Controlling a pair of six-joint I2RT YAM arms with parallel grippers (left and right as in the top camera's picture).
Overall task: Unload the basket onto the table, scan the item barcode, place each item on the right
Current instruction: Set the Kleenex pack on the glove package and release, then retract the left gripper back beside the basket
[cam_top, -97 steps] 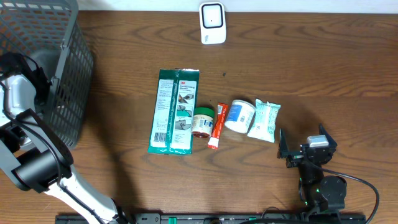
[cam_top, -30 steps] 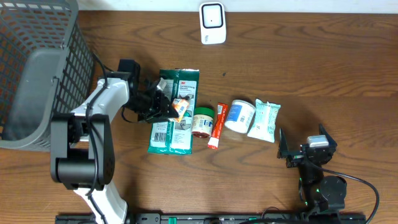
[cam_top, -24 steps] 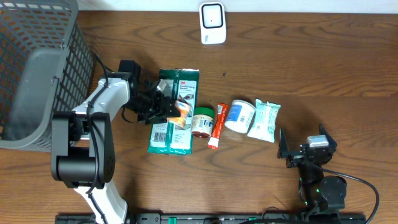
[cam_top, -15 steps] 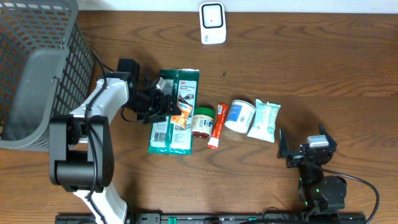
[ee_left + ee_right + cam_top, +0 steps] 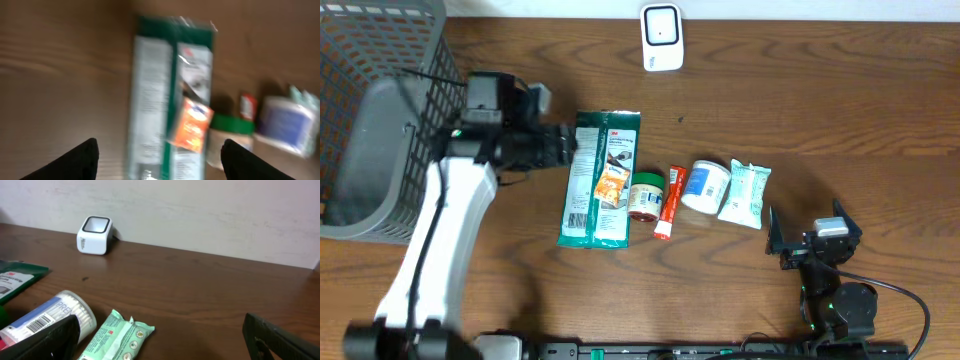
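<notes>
At the 12 o'clock edge of the bench sits the white barcode scanner.

Item location: the orange packet lies flat and slightly tilted on the right half of the green package, at the centre of the bench. Its 3 o'clock edge is just beside the green-lidded jar. No barcode can be read on the packet in either view.

Row layout, from 9 o'clock to 3 o'clock:
- green package, long axis running 12 to 6 o'clock
- green-lidded jar
- red tube
- white tub, lying on its side, with a barcode on its label showing in the right wrist view
- wipes pack

Left gripper: positioned at the 9 o'clock edge of the green package near its upper end, pointing toward 3 o'clock. Its fingers stand wide apart in the blurred wrist view, with nothing between them. The orange packet is apart from both fingers.

Right gripper: positioned near 4 o'clock on the bench, well apart from the row. Its jaws are spread wide and hold nothing.

A grey plastic basket occupies the 10 o'clock corner.
</notes>
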